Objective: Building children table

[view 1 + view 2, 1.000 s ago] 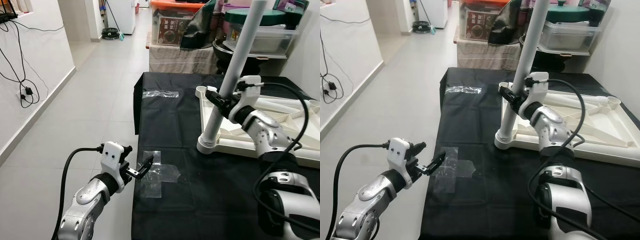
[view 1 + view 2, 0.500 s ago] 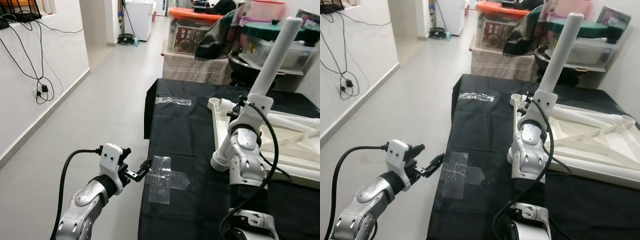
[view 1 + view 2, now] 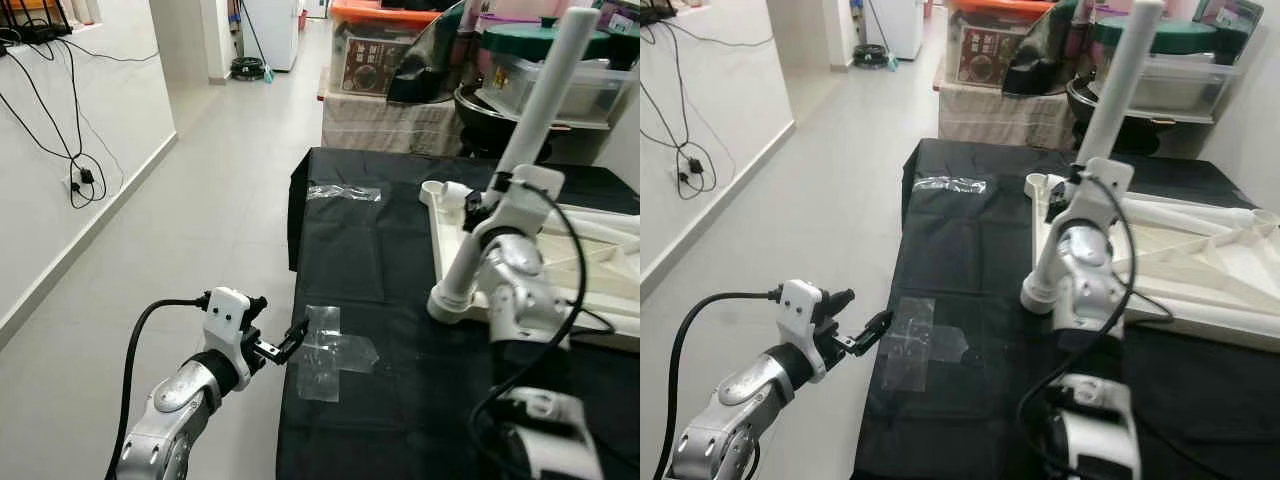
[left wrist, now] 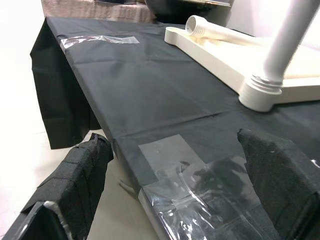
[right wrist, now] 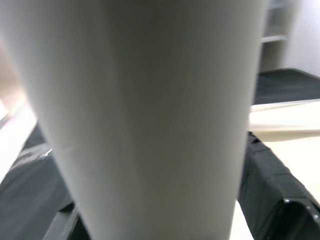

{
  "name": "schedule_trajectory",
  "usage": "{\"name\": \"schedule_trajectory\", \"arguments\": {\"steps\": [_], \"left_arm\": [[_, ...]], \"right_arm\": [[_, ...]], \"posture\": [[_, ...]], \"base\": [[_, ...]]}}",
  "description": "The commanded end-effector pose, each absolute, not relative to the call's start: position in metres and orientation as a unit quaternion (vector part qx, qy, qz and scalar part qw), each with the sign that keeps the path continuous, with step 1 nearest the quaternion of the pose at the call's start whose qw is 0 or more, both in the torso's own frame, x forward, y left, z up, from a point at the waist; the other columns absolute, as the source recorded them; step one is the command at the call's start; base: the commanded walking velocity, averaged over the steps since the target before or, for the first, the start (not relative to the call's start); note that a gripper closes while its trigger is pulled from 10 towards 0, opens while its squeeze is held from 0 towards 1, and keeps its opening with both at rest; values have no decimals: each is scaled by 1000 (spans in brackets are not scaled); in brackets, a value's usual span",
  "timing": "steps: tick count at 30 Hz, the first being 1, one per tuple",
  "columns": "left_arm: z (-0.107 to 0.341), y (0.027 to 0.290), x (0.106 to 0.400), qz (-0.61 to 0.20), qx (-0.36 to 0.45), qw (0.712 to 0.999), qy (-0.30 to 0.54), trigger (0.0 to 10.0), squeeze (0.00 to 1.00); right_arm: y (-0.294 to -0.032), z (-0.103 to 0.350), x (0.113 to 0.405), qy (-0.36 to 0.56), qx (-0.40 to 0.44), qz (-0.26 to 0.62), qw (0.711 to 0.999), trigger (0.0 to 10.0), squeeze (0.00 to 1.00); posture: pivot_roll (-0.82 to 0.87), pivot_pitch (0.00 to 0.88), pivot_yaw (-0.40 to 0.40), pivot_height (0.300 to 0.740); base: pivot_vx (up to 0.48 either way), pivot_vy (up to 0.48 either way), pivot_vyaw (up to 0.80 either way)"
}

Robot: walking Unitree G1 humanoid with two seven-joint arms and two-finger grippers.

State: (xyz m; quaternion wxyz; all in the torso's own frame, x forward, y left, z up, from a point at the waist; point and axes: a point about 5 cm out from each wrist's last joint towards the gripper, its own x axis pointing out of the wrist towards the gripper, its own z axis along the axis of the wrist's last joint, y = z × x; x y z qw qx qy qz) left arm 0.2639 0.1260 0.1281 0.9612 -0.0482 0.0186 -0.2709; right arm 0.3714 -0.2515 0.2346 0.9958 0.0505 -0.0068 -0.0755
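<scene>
A white children's table top (image 3: 437,240) lies upside down on the black-covered table (image 3: 380,270). One white leg (image 3: 540,90) stands tilted in its near corner socket. My right gripper (image 3: 476,207) is open loosely around this leg partway up. In the right wrist view the leg (image 5: 150,100) runs between the black fingers (image 5: 265,190). A second white leg (image 3: 1185,212) lies on the upturned top. My left gripper (image 3: 285,340) hovers open at the cloth's left edge, beside a patch of clear tape (image 3: 330,350), with nothing between its fingers (image 4: 80,175).
Another strip of clear tape (image 3: 345,192) sits near the table's far left corner. Storage boxes and pots (image 3: 520,70) crowd behind the far end. Tiled floor (image 3: 200,200) stretches to the left, up to a wall with hanging cables (image 3: 60,150).
The camera has shifted. My right gripper stays on the leg while its forearm and elbow swing to the right. The left gripper keeps its place by the taped edge.
</scene>
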Motion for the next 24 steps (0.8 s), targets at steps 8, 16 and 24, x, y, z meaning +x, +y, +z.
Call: {"name": "schedule_trajectory", "arguments": {"steps": [8, 16, 24], "left_arm": [[126, 125, 265, -276, -47, 960, 28, 10000, 0], [127, 127, 266, -276, -43, 960, 28, 10000, 0], [126, 128, 265, -277, -40, 960, 29, 10000, 0]], "right_arm": [[-254, 247, 368, -16, 22, 154, 988, 10000, 0], [-248, 219, 376, 54, -1, 218, 974, 2353, 0], [-245, 220, 381, 36, 41, 210, 976, 0, 0]], "posture": [[66, 0, -64, 740], [78, 0, -68, 740], [78, 0, -68, 740]], "base": [[0, 0, 0], [0, 0, 0], [0, 0, 0]]}}
